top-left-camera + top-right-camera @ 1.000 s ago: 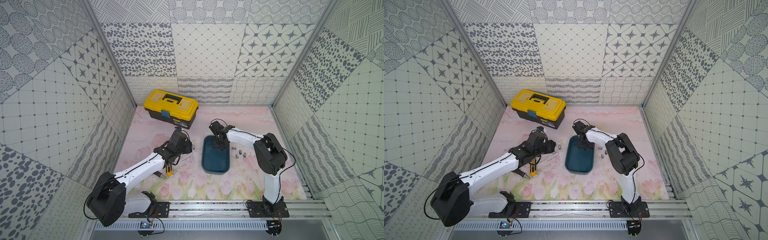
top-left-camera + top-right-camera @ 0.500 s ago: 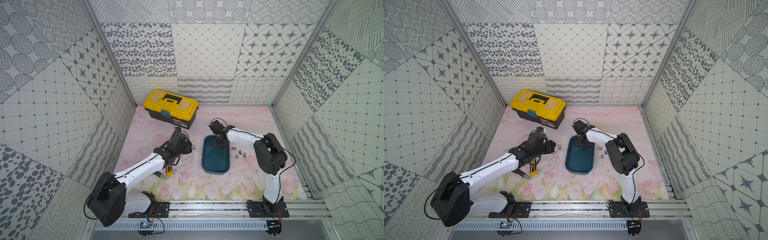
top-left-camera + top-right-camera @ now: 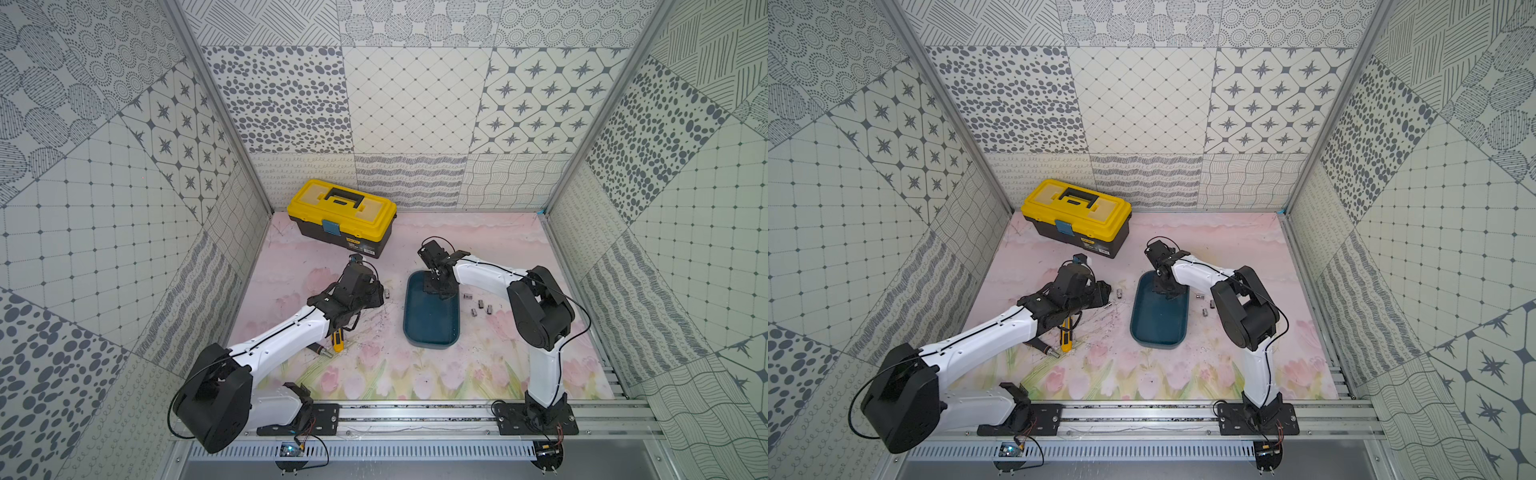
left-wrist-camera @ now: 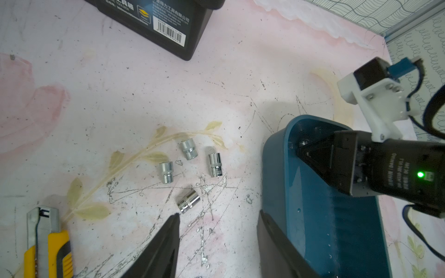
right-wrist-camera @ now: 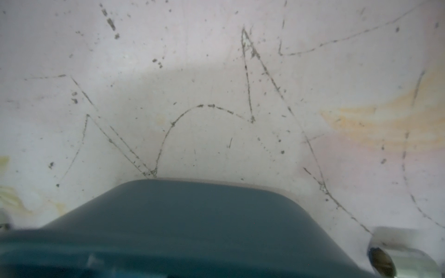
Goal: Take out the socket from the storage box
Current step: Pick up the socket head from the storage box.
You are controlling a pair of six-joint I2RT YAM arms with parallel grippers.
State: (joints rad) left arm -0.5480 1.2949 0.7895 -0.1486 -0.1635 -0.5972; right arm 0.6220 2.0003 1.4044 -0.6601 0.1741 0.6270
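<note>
Nearest you, the yellow utility knife (image 3: 337,343) lies half under the left arm, one end hidden. Just past it your left gripper (image 4: 218,243) hangs low, jaws spread with nothing between them. Both fingers stand clear of the outer wall of the storage box (image 3: 432,330). Four loose sockets (image 4: 188,149) lie on the mat (image 3: 478,374) ahead of that gripper, though in both top views the arm covers most of them. The teal box lies between the arms, with four more sockets (image 3: 481,304) just beside its other long wall. Your right gripper (image 4: 304,146) reaches down into the box's far end, jaws pressed together. A metallic glint (image 4: 302,143) shows at its tips, too small to call the socket, held or not. The right wrist view is blurred and shows no fingers. Behind stands the yellow-lidded toolbox (image 3: 343,216). Against a second ago, both arms sit as they did, and only the right jaws have closed.
</note>
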